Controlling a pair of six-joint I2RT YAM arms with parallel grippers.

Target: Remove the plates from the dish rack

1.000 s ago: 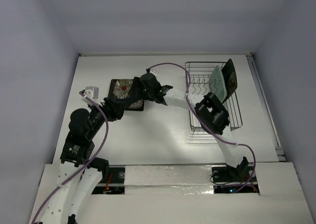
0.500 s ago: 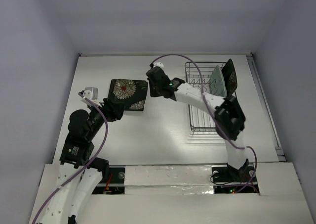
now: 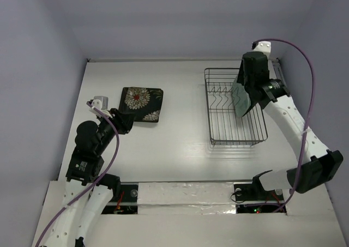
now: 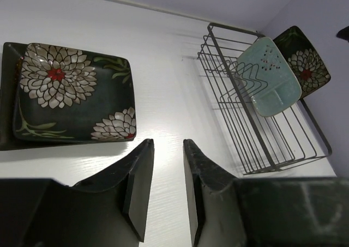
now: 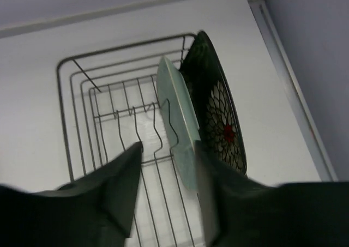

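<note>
The wire dish rack (image 3: 235, 128) stands at the right. A mint-green plate (image 3: 239, 98) stands upright in it; in the right wrist view it (image 5: 179, 116) leans beside a black flowered plate (image 5: 221, 119). My right gripper (image 5: 168, 148) is open, above the rack (image 5: 82, 100), with the mint plate's edge between its fingers but not held. At the left a second flowered plate (image 3: 143, 101) lies on a dark-rimmed plate (image 4: 7, 94), whose centre is hidden. My left gripper (image 4: 166, 149) is open and empty, near this stack.
Purple cables loop from both arms. A raised white rail (image 3: 292, 116) runs along the table's right edge beside the rack. Grey walls close in the back and sides. Bare white table (image 3: 180, 127) lies between the plate stack and the rack.
My right arm has drawn back from the flowered plate at the left, swung right across the table and now hovers over the plates in the rack. The left arm has not moved.
</note>
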